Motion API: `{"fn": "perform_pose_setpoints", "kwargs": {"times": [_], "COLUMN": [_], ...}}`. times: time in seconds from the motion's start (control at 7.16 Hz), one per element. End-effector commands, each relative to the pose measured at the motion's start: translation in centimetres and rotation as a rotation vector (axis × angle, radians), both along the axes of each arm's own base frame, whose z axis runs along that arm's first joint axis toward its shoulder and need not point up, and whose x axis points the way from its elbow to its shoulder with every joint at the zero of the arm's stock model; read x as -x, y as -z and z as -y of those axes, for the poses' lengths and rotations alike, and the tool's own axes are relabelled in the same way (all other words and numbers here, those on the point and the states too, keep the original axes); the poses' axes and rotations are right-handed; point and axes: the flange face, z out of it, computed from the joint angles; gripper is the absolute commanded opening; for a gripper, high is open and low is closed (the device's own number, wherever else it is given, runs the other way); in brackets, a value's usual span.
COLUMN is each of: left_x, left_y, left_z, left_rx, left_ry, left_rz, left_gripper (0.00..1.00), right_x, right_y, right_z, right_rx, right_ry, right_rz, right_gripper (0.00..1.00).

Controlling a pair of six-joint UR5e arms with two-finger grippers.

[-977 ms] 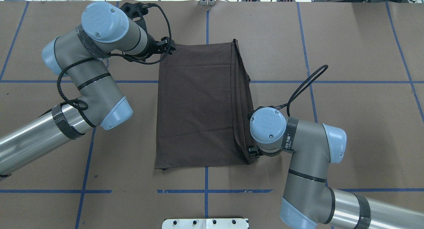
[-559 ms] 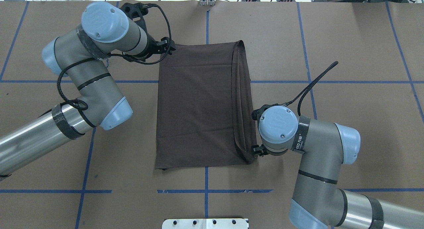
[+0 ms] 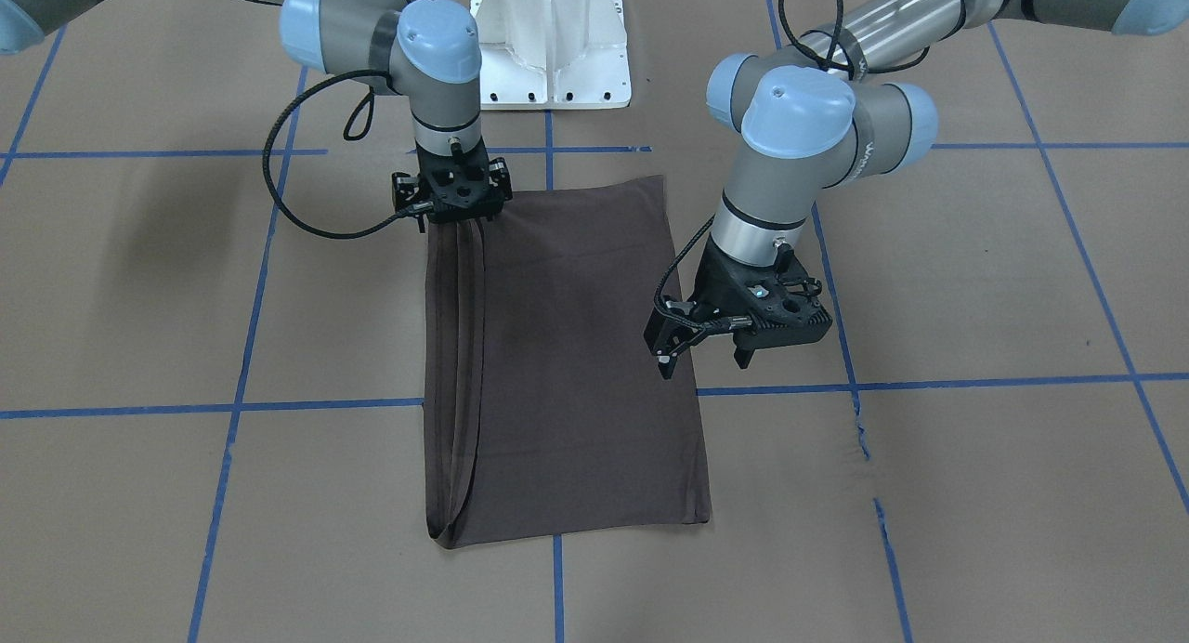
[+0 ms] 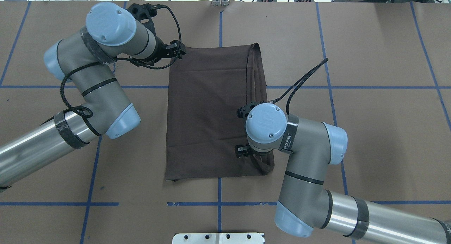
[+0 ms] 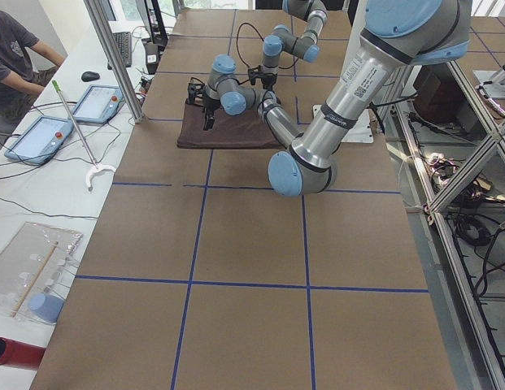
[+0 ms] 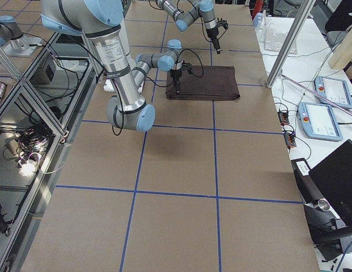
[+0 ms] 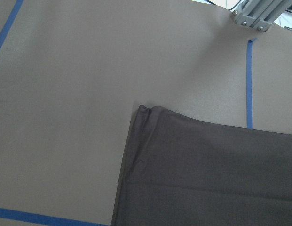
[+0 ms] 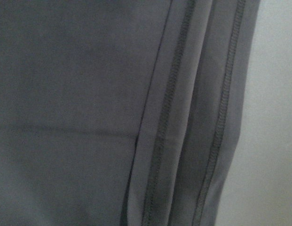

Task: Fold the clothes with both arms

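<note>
T-shirt [image 3: 567, 364] lies folded on the table [image 3: 975, 494]; left gripper [image 3: 704, 369] hovers spread, right gripper [image 3: 455, 217] at the stacked hems is open too. Catching only 1 layer could undo the fold.

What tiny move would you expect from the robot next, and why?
Probably the right gripper shifts a little at the layered edge of the T-shirt, while the left stays still. The left one hovers open, holding nothing, while the right gripper is down at the layered edge on the other side; that one is open too, not gripping.
</note>
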Motion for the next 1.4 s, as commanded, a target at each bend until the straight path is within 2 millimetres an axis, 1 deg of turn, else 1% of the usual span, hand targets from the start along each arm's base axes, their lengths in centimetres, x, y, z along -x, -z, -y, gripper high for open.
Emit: {"fn": "perform_pose_setpoints", "kwargs": {"times": [0.0,0.14,0.28,0.42,0.7,0.98,1.12,1.26], "left_x": [0.0,0.0,0.0,0.0,0.0,0.1,0.1,0.1], "left_y": [0.0,0.0,0.0,0.0,0.0,0.2,0.3,0.3], "left_z": [0.0,0.0,0.0,0.0,0.0,0.0,-0.2,-0.2], "left_rx": [0.000,-0.001,-0.001,-0.001,-0.002,-0.003,-0.004,-0.003], "left_ry": [-0.001,-0.001,0.000,0.000,-0.001,0.001,0.001,0.000], "left_rz": [0.000,-0.001,-0.001,-0.001,-0.002,-0.005,-0.007,-0.010], "left_gripper": [1.00,1.00,1.00,1.00,1.00,1.00,1.00,1.00], "right_x": [0.7,0.7,0.6,0.7,0.5,-0.3,-0.7,-1.4], "right_y": [-0.3,-1.4,-1.7,-2.7,-3.0,-3.6,-4.0,-3.9], "right_z": [0.3,0.4,0.7,0.7,0.6,1.5,1.6,1.7], "right_rx": [0.013,0.051,0.067,0.081,0.103,0.117,0.128,0.136], "right_ry": [0.010,0.028,0.031,0.032,0.037,0.018,0.014,0.008], "right_rz": [-0.012,-0.022,-0.027,-0.052,-0.074,-0.099,-0.121,-0.137], "right_gripper": [1.00,1.00,1.00,1.00,1.00,1.00,1.00,1.00]}}
